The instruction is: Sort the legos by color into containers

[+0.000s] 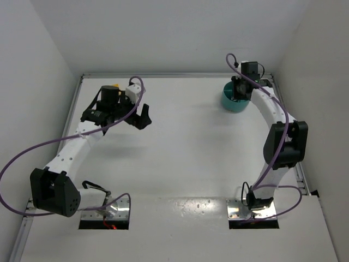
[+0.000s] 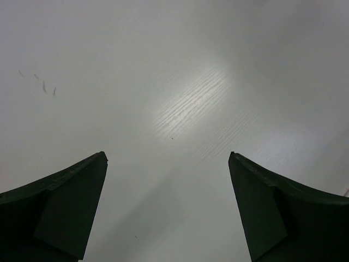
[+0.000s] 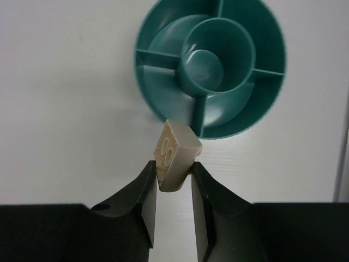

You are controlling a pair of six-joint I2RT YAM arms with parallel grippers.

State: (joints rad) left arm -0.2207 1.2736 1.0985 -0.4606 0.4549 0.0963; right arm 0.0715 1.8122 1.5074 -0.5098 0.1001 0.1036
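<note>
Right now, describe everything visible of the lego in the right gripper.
The lego is a cream-tan plastic brick, two round studs showing on its left face. It stands tilted, its lower end pinched between the right gripper's black fingers, its top end overlapping the near rim of the teal dish in the wrist view.

Brick between fingers, near dish

table: white | on it: teal dish, far right corner

The teal dish runs off the upper edge (overhead, the right gripper covers half).
</note>
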